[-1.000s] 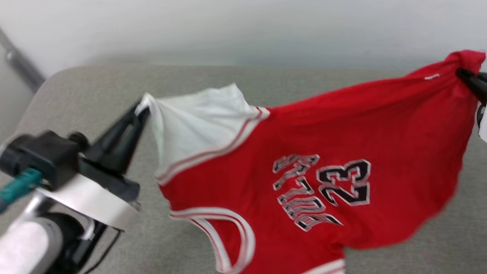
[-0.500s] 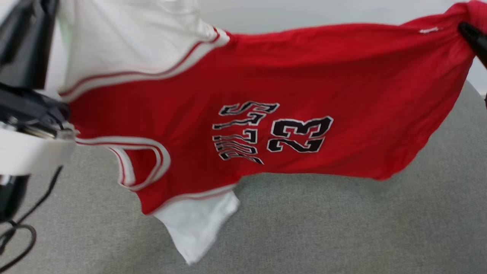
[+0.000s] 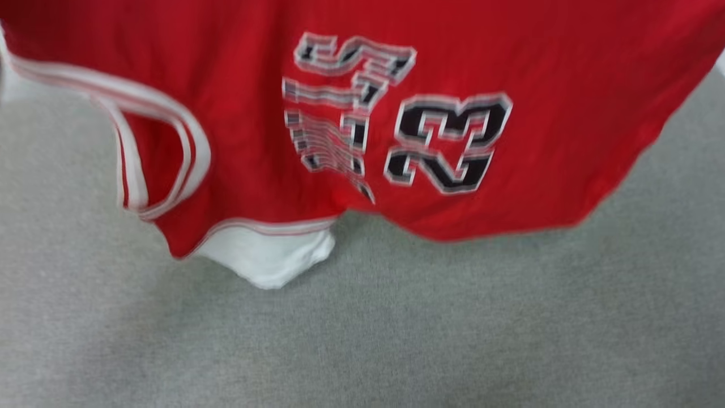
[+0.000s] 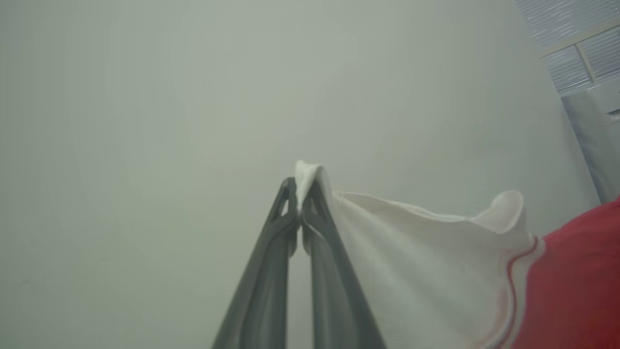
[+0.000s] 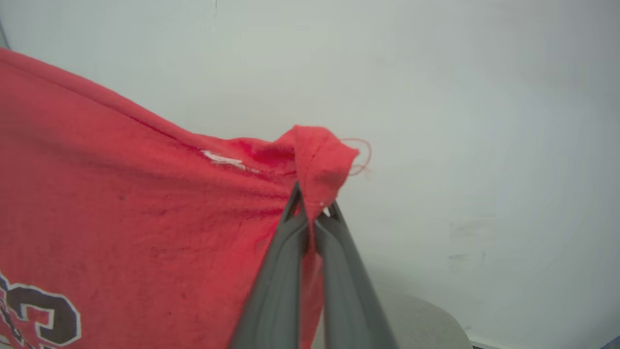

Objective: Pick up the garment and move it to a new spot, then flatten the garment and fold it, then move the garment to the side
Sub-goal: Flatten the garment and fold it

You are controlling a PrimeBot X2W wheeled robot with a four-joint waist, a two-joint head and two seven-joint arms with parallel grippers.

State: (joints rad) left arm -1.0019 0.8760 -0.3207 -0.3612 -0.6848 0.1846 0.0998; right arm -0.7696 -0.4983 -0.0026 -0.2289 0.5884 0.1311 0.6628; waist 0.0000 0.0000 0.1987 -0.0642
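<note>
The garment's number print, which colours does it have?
Black edged in white, on the red garment; head view shows it best.

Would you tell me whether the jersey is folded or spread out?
Spread out: the garment hangs stretched between the left end effector, shut on its white sleeve, and the right end effector, shut on a red corner.

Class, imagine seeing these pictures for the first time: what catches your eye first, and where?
The red garment, its black-and-white number print sideways, hangs across the top of the head view above a grey surface. The left end effector pinches its white sleeve tip and the right end effector a red corner.
</note>
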